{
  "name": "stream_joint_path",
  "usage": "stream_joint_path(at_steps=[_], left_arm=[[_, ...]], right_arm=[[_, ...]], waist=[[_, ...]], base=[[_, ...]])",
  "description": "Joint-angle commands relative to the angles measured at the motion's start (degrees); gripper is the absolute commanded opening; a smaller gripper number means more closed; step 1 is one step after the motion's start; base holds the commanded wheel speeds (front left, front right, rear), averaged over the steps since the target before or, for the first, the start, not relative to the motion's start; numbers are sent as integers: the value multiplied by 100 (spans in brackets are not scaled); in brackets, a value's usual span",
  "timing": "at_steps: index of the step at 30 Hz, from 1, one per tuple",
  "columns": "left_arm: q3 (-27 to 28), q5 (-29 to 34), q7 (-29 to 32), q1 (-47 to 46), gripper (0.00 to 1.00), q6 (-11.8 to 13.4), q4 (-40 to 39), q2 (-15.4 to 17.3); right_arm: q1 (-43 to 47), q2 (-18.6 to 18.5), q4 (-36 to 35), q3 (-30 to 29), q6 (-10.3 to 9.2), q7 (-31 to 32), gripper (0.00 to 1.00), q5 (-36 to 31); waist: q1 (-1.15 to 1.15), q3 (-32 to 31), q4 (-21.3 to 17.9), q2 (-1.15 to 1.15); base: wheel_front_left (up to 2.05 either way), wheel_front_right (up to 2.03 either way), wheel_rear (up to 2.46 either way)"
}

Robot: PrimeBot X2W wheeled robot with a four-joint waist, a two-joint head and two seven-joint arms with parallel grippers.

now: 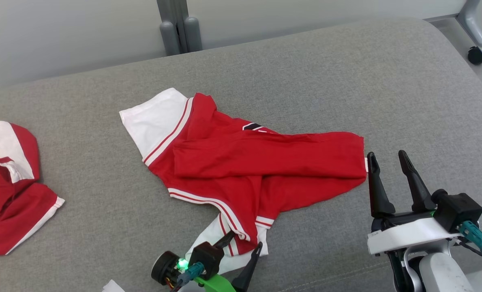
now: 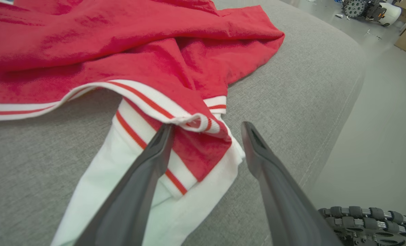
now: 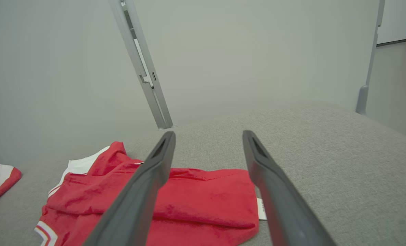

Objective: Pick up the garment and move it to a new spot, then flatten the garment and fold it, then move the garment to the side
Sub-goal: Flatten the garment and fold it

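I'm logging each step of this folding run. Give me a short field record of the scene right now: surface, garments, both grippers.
surface: grey fabric cushion
main garment: red jersey with white striped trim, crumpled, not yet folded, mid-cushion
other garment: second red-and-white garment, at the cushion's left edge, apart from the jersey
left gripper: open, at the jersey's near white-striped edge, nothing gripped
right gripper: open, just beside the jersey's right end, holding nothing
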Motion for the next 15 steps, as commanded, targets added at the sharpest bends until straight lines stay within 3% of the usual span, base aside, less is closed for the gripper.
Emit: stream_joint_path(at_steps=[1, 10, 11, 12, 15], left_arm=[[-24, -62, -1, -110, 100, 2, 87, 30], [-215, -259, -1, -386, 100, 2, 215, -11], [-159, -344, -1, -448, 18, 2, 232, -16], [-144, -386, -1, -468, 0, 2, 241, -17], [-50, -464, -1, -555, 0, 58, 216, -19]], right_arm=[[-66, 4, -14, 14, -1, -28, 100, 7], [-90, 14, 20, 58, -1, -28, 100, -21], [-95, 15, 36, 57, -1, -28, 100, -26], [-101, 17, 42, 61, -1, -28, 100, -28], [-100, 20, 61, 81, -1, -28, 100, -37]], waist=[[0, 50, -51, 0], [0, 63, -67, 0], [0, 56, -49, 0], [0, 51, -41, 0], [0, 17, -9, 0]], base=[[0, 0, 0], [0, 0, 0], [0, 0, 0], [0, 0, 0], [0, 0, 0]])
